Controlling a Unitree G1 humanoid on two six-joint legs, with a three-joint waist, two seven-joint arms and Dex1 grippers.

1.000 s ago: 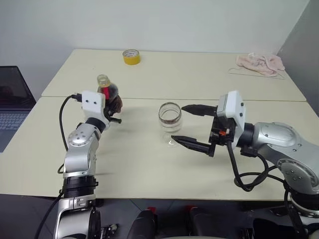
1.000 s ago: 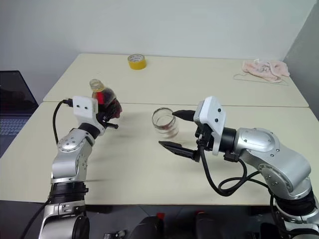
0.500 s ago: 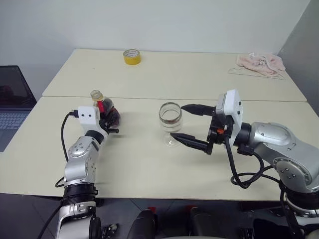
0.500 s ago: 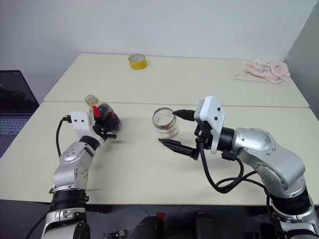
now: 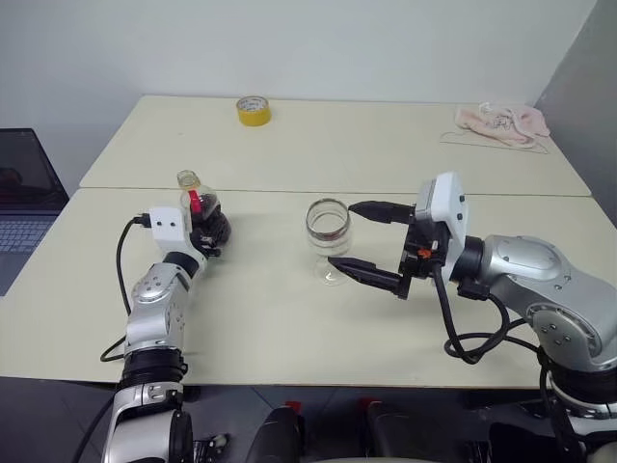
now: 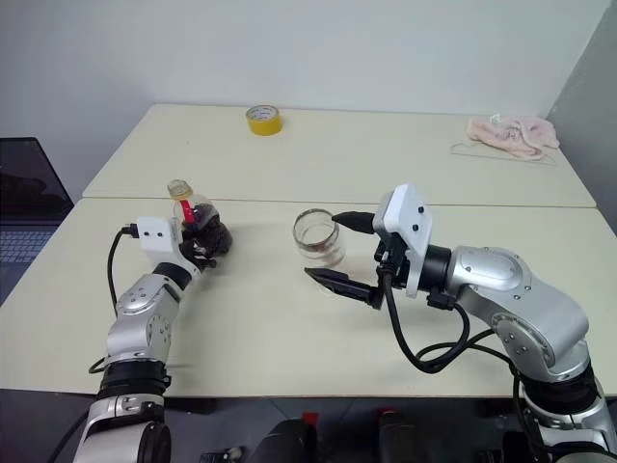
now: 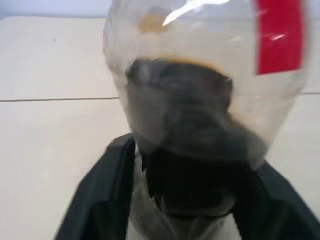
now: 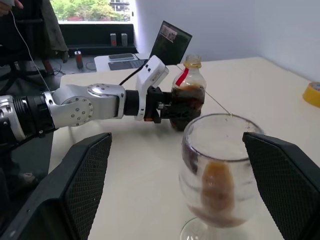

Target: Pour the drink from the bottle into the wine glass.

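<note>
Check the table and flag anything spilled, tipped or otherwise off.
No spill shows on the table. The bottle stands upright between the left hand's fingers, and the wine glass stands upright beyond the right hand's spread fingers. One oddity: a crumpled pink cloth lies at the far right corner.

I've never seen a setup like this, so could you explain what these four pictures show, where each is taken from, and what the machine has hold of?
It is a two-armed robot at a table. Two pictures come from its head, one from each wrist. The left gripper is around a bottle standing upright on the table, with dark drink inside; whether it grips is unclear. The right gripper is open, its fingertips short of a wine glass, touching nothing. Farther back lie a tape roll and a pink cloth.
</note>
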